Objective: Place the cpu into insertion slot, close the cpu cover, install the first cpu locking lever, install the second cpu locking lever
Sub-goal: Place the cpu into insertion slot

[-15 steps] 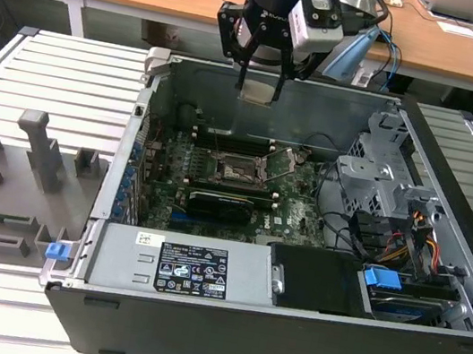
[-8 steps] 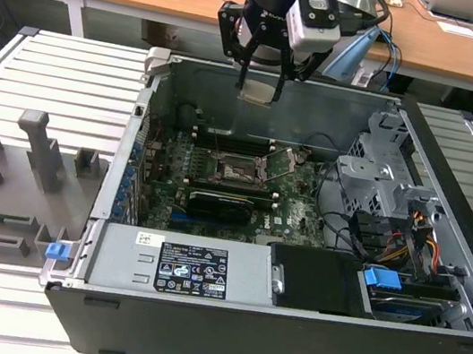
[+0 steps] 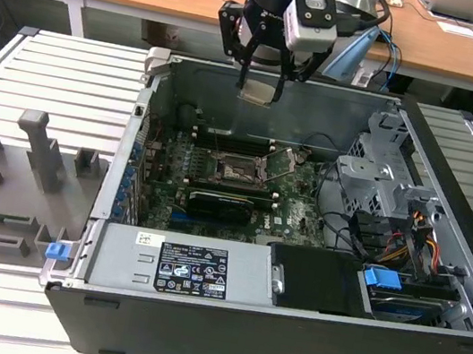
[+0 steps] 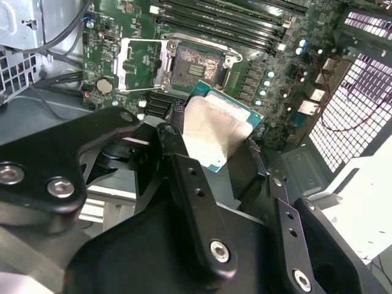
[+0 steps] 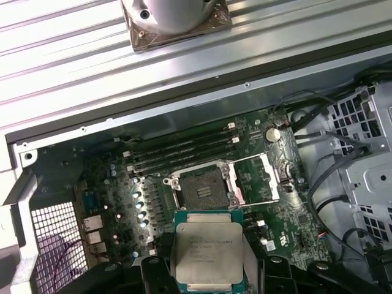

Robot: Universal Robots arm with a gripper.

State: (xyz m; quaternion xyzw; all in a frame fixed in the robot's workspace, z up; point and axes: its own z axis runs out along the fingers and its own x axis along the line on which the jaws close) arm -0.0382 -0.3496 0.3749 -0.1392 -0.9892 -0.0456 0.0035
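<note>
My gripper (image 3: 260, 88) hangs above the inside of the open computer case, shut on the cpu (image 3: 260, 93), a flat silvery square held roughly level. Both wrist views show the cpu (image 4: 215, 130) (image 5: 208, 250) pinched between the black fingers (image 4: 176, 131), well above the board. The insertion slot (image 3: 239, 170) (image 4: 199, 64) (image 5: 203, 187) is a square black socket in the green motherboard and lies bare. Beside the slot, the cpu cover (image 4: 139, 64) (image 5: 260, 177) is swung open. Thin wire levers (image 3: 290, 162) stand raised by the socket.
Long memory slots (image 3: 225, 136) run behind the socket and a black expansion card (image 3: 223, 200) lies in front of it. A drive cage (image 3: 381, 179) and cables fill the exterior view's right. The power supply (image 3: 176, 267) spans the front. A grey fixture tray (image 3: 8, 184) sits outside the case.
</note>
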